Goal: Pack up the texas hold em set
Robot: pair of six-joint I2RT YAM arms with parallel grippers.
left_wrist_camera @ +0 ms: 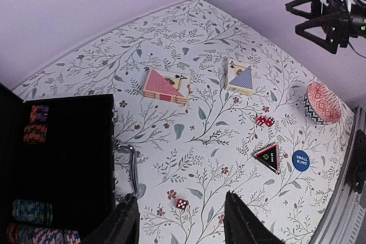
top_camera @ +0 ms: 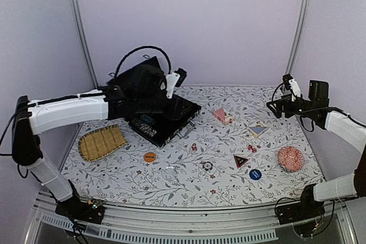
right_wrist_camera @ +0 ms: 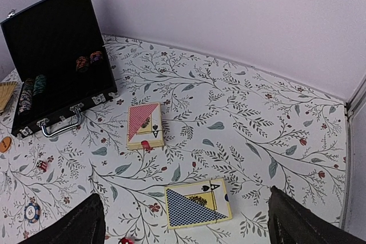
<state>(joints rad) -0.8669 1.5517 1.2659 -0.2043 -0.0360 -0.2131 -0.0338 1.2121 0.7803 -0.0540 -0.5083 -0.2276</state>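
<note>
Black rectangular case [top_camera: 171, 112] sits far-left on the floral-print bench [top_camera: 189, 187], lid up, silver handle [right_wrist_camera: 60, 127] facing the middle; a few rows of multicoloured poker chips [left_wrist_camera: 34, 124] lie in its base.

Left claw [top_camera: 174, 83] hangs over the case's handle side; fingers half open, nothing between them. Right claw [top_camera: 278, 106] hovers high at the far-right of the bench; wide open and also empty.

The rest of the set is loose on the bench:
- red-backed card deck [right_wrist_camera: 144, 125] lies near the case, blue-backed card deck [right_wrist_camera: 197, 204] further right; the two are well apart
- pair of small red dice [left_wrist_camera: 265, 121] touching each other, between the blue-backed deck and the black triangular dealer disc [left_wrist_camera: 269, 157]
- single red die [left_wrist_camera: 182, 203] near the handle
- round blue "small blind" disc [left_wrist_camera: 301, 161] just beside the triangular one
- round orange disc [top_camera: 149, 156] on the near side of the case
- one loose chip [top_camera: 207, 166] mid-bench

Woven straw tray [top_camera: 102, 142] lies left of the case; red patterned bowl [top_camera: 290, 158] sits at the right edge.
</note>
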